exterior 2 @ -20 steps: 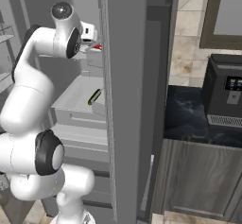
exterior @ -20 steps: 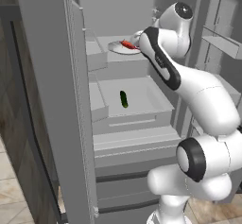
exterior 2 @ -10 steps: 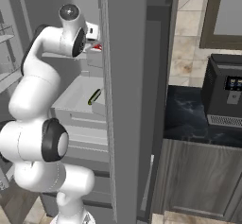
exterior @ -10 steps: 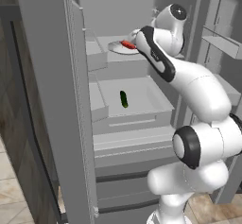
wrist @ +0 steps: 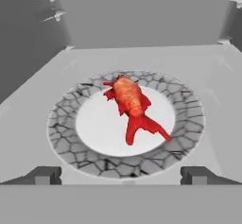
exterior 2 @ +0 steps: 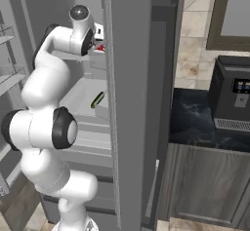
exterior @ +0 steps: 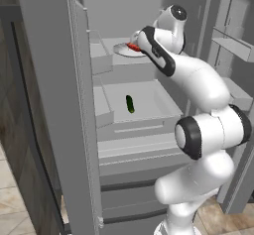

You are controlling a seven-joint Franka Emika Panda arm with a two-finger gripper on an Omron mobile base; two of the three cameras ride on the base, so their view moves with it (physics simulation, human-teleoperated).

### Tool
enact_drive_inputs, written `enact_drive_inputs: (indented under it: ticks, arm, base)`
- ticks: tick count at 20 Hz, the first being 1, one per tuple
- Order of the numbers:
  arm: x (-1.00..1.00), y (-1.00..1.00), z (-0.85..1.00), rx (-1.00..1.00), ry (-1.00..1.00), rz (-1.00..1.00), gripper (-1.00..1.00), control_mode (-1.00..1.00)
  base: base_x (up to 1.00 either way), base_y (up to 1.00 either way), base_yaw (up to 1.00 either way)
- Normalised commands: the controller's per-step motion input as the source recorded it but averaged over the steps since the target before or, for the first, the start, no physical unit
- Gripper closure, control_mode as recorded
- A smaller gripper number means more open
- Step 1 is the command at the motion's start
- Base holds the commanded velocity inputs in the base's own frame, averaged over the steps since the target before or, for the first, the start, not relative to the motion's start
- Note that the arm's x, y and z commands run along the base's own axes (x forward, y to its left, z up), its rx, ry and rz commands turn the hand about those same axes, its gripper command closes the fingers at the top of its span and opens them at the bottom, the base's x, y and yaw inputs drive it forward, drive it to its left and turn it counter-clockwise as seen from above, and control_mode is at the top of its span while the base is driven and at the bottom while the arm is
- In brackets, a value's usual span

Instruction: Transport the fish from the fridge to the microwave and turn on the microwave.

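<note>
The red-orange fish [wrist: 130,102] lies on a white round plate [wrist: 61,133] with a cracked grey rim, on an upper shelf of the open light-grey fridge [exterior: 49,105]. My gripper [wrist: 122,175] is open and hovers just in front of the plate, one fingertip off each side of its near rim, with nothing between them. From the left base, the fish [exterior: 133,46] peeks out beside my wrist on the plate [exterior: 120,50]. From the right base, a red bit of the fish [exterior 2: 100,48] shows past the hand. The microwave is out of view.
A dark green cucumber-like item [exterior: 130,103] lies on the shelf below, also seen as [exterior 2: 97,99]. Door bins [exterior: 233,45] hang at the right. The fridge's side wall [exterior 2: 132,103] stands close to my arm. A black appliance [exterior 2: 233,98] sits on the dark counter [exterior 2: 195,123].
My arm has reached further into the fridge toward the plate, with the elbow raised. The gripper stays open and the fish has not moved.
</note>
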Motion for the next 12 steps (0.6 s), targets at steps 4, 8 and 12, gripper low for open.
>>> enact_drive_inputs:
  ticks: [4, 8, 12]
  arm:
    - [0.48, 0.00, -0.14, 0.00, 0.03, 0.00, -1.00, -1.00]
    - [0.46, 0.00, -0.14, 0.00, 0.05, 0.00, -1.00, -1.00]
    - [0.45, 0.00, -0.16, 0.00, 0.03, 0.00, -1.00, -1.00]
  base:
    - [0.00, 0.00, 0.00]
    - [0.00, 0.00, 0.00]
    - [0.00, 0.00, 0.00]
